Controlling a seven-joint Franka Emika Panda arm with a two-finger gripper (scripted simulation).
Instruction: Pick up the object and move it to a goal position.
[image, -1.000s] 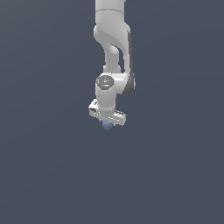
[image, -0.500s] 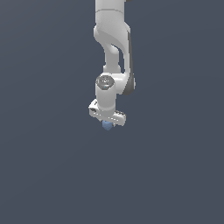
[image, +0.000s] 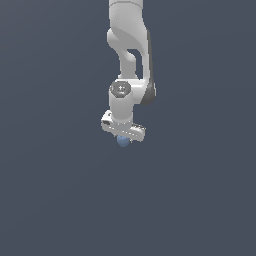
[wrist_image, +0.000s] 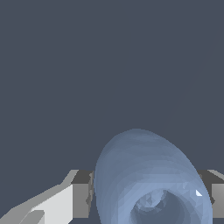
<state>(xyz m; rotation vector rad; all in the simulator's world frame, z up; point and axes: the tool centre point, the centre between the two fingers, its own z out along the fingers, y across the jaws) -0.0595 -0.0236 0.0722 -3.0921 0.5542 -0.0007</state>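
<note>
Against plain slate-grey, the pincer grips the blue object.

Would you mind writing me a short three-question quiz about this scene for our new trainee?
1. True or false: the blue ball sits between the two fingers of the gripper.
2. In the exterior view, where does the ball show? A) peeking out just below the gripper B) far off at the view's left C) above the arm's wrist
3. Fill in: in the wrist view, the ball has a deep ____ on the side facing the camera.

Key: 1 true; 2 A; 3 hollow.
</note>
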